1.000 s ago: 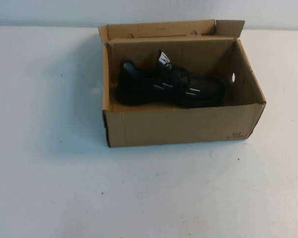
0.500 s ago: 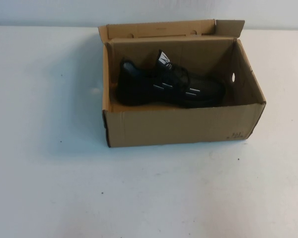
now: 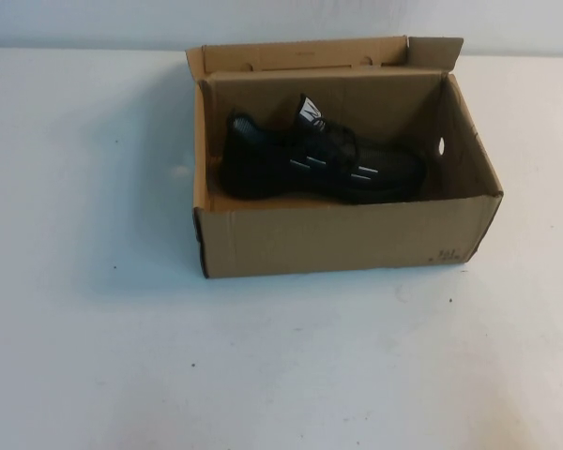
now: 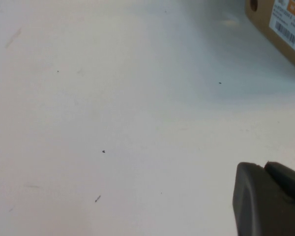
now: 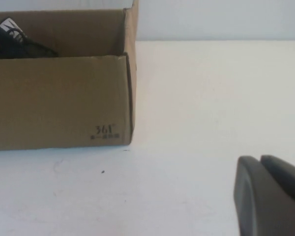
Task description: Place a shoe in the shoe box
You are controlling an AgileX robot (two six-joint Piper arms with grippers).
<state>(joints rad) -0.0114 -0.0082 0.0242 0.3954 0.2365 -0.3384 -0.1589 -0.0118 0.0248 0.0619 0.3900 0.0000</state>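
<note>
The black shoe [image 3: 319,161] with short white dashes lies on its sole inside the open brown shoe box [image 3: 347,239], toe toward the right. The box stands at the table's far middle with its flaps folded up at the back. A corner of the shoe box [image 4: 280,27] with a white label shows in the left wrist view, and the box's front wall [image 5: 59,101] in the right wrist view, with the shoe's tongue [image 5: 10,29] peeking over it. My left gripper [image 4: 263,167] and right gripper [image 5: 259,160] are both shut and hold nothing, each over bare table away from the box.
The white table [image 3: 263,366] spreads wide on every side of the box. Neither arm shows in the high view.
</note>
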